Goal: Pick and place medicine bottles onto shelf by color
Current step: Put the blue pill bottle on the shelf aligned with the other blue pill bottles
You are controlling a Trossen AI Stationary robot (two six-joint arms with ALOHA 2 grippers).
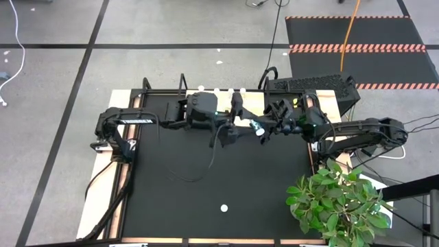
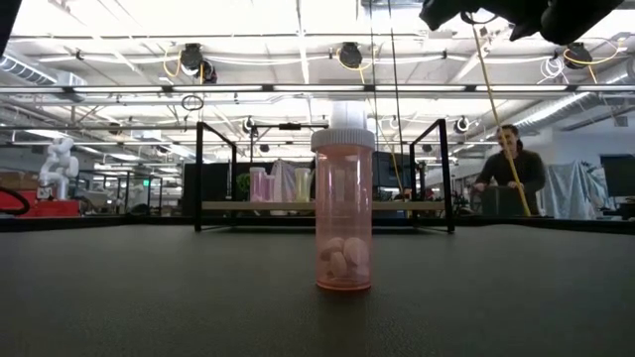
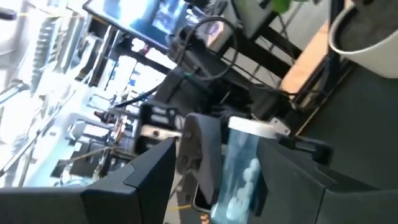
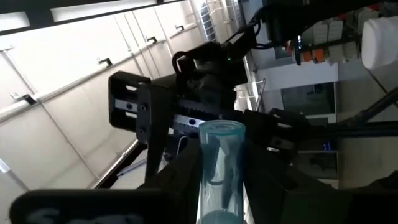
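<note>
A teal-blue medicine bottle [image 1: 256,127] with a white cap hangs in the air over the far middle of the table, and my right gripper [image 1: 269,129] is shut on it. My left gripper [image 1: 240,127] faces it from the left, open, with a finger on each side of the bottle [image 3: 244,171]; I cannot tell whether they touch it. A pink bottle [image 2: 343,213] stands upright on its base on the near part of the table [image 1: 223,208]. The shelf [image 2: 327,206] stands at the far edge, and four bottles [image 2: 283,184] stand on it. My right gripper pinches the teal bottle's sides [image 4: 219,186] between its two fingers, one of which [image 3: 202,158] shows beside the body below the cap. It comes from the table's right, slanting upward, with the fingers along the bottle. The base end [image 4: 221,129] sticks out toward my left gripper, clear of the table.
A potted plant [image 1: 339,202] stands at the near right corner. A keyboard [image 1: 312,86] lies beyond the far right corner. A person [image 2: 511,169] stands behind the table on the right. The black mat [image 1: 178,199] between the arms and the near edge holds only the pink bottle.
</note>
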